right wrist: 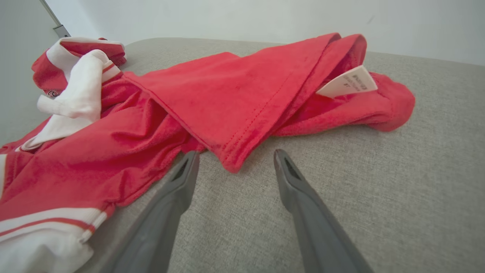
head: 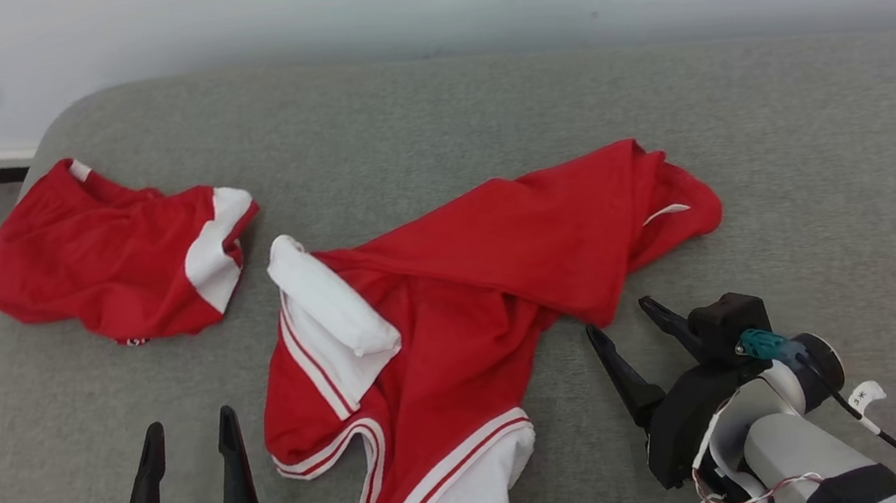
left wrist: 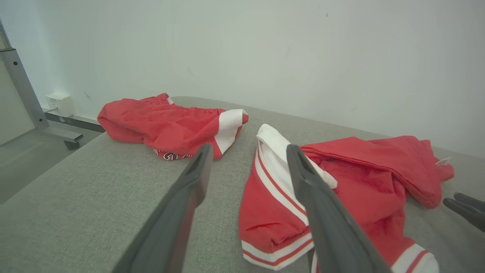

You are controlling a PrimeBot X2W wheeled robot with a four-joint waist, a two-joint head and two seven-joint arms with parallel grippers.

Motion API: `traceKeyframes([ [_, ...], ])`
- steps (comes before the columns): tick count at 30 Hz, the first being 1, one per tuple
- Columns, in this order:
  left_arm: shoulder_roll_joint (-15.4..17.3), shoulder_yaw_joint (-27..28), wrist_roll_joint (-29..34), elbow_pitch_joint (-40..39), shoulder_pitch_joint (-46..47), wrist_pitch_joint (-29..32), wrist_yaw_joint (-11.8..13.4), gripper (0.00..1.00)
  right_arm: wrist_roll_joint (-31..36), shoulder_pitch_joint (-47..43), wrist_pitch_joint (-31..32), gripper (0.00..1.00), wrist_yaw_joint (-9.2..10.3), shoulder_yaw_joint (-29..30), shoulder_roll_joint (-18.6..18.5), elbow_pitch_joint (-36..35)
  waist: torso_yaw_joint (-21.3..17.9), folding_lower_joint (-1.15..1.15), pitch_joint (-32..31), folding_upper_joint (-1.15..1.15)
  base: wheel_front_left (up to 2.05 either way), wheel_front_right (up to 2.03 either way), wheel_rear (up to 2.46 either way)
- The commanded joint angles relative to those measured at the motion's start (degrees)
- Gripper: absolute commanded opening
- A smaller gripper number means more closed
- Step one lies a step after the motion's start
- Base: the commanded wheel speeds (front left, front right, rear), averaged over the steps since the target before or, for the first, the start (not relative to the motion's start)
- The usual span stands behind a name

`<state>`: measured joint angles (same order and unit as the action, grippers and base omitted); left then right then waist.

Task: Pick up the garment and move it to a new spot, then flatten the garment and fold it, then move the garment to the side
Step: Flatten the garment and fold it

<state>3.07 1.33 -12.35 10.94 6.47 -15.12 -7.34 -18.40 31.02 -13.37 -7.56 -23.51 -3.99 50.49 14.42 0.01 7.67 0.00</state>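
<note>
The red-and-white garment [head: 457,305] lies crumpled on the grey cushion [head: 813,178]; by the look of it, nothing is flattened or folded yet. The right gripper [head: 618,315] sits just beside its hem, spread and empty. The left gripper [head: 190,419] is near its other side, likewise.

Garment [head: 463,286]: soft matt cloth, fleecy inside. Cushion [head: 810,160]: coarse grey weave. Label [right wrist: 346,83]: probably fabric.

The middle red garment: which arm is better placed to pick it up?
Probably the right. The right gripper, open, points at the garment's red hem corner, just short of it; the left gripper, open, is over bare cushion, farther off.
</note>
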Motion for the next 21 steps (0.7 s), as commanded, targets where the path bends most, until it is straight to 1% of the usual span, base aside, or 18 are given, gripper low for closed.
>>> traceKeyframes([
  [1,-0.1,-0.1,-0.1,0.2,0.7,0.0,0.0,1.00,-0.4,0.7,-0.3,1.00,0.15,-0.3,0.0,0.8,1.8,-0.01,1.3,0.00,0.00,0.00,0.00],
  [7,-0.2,-1.2,-0.3,0.7,1.8,0.0,-0.1,1.00,-2.2,4.1,-1.4,1.00,0.15,-1.3,0.2,6.8,3.7,-0.01,2.2,0.00,0.00,0.00,0.00],
  [8,-0.2,-1.3,-0.3,0.8,1.7,0.0,-0.1,1.00,-2.5,4.6,-1.5,0.62,0.15,-1.1,0.2,7.5,3.8,-0.01,2.1,0.00,0.00,0.00,0.00],
  [9,-0.2,-1.4,-0.3,0.9,1.6,0.0,0.0,1.00,-2.9,4.9,-1.6,0.00,0.15,-0.9,0.2,8.1,3.9,-0.01,2.1,0.00,0.00,0.00,0.00],
  [11,-0.2,-1.5,-0.1,1.0,1.3,0.0,0.0,1.00,-3.5,5.8,-1.9,0.00,0.15,-0.2,-0.1,8.3,3.8,-0.01,2.0,0.00,0.00,0.00,0.00],
  [14,-0.2,-1.1,0.1,1.2,0.4,0.0,0.0,1.00,-3.2,5.5,-1.9,0.00,0.15,1.2,-1.4,5.5,2.8,-0.01,1.4,0.00,0.00,0.00,0.00],
  [17,-0.2,-0.8,0.5,1.7,-0.6,0.0,-0.1,1.00,-2.1,3.2,-1.9,0.00,0.15,2.6,-2.6,1.2,1.0,-0.01,0.0,0.00,0.00,0.00,0.00],
  [21,-0.2,-0.4,0.9,2.0,-1.9,0.0,-0.1,1.00,-0.2,-0.1,-1.9,0.00,0.15,4.6,-4.4,-6.2,-2.1,-0.01,-2.5,0.00,0.00,0.00,0.00],
])
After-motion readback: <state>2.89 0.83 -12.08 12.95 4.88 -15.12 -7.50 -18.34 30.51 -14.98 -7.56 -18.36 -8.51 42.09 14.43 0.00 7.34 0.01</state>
